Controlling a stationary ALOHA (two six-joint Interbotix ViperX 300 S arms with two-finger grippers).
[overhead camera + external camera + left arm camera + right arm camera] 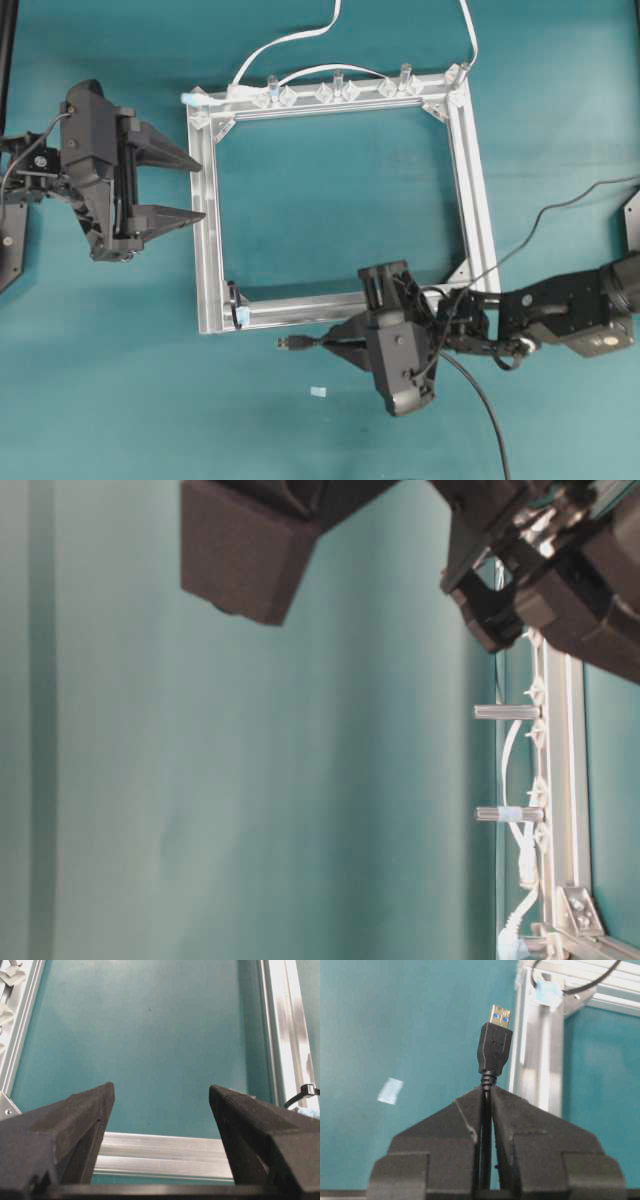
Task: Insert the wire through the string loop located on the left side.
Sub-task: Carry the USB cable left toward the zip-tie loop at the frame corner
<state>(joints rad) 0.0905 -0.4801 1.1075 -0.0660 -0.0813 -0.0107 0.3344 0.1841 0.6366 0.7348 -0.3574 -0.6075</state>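
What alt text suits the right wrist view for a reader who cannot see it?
The black right gripper is shut on the thin black wire, metallic plug up, beside the silver aluminium frame on teal table.

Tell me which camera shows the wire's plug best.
The right wrist view. The wire stands close and sharp there, its plug poking out of the shut right pincer. The overhead view shows the plug only as a small dark tip by the aluminium frame. The table-level and left wrist views show none of it.
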